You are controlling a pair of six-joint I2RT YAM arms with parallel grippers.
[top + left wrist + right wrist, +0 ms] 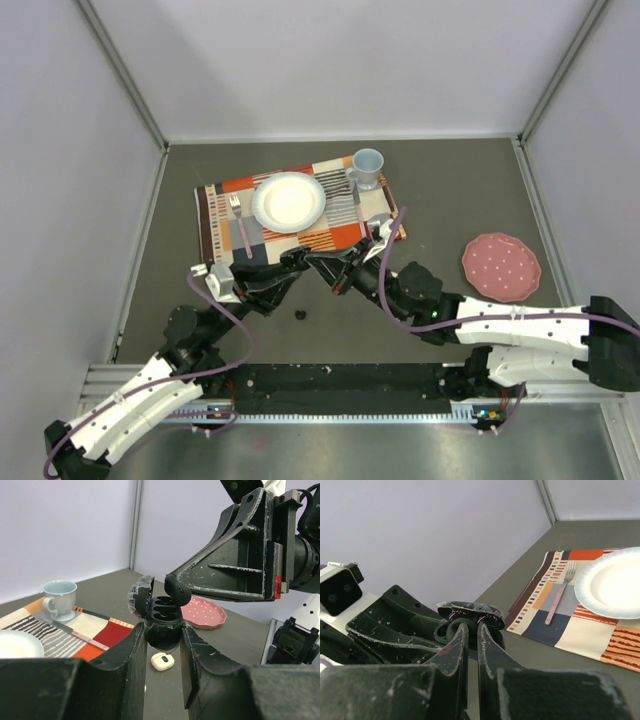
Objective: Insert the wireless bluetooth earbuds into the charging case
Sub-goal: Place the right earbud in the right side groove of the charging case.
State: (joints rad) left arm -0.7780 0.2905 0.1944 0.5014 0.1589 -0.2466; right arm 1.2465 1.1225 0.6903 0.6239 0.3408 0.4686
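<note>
The left fingers (131, 655) are clamping the open black charging case (162, 624), its lid (141, 596) tipped back to the case's left. The right fingers (220, 575), closed and empty, are just above-right of the case's wells.

Charging case (161, 627): black, rounded, held upright off the table in the jaws of the left gripper (162, 632). Its lid (141, 596) is hinged open and tilted back, dark sockets exposed.

Right gripper: jaws shut and empty, just above the sockets.

White earbud (162, 661) case: lying on the table below the black case.

Small black speck (300, 315): on the table nearby, too small to identify.
</note>
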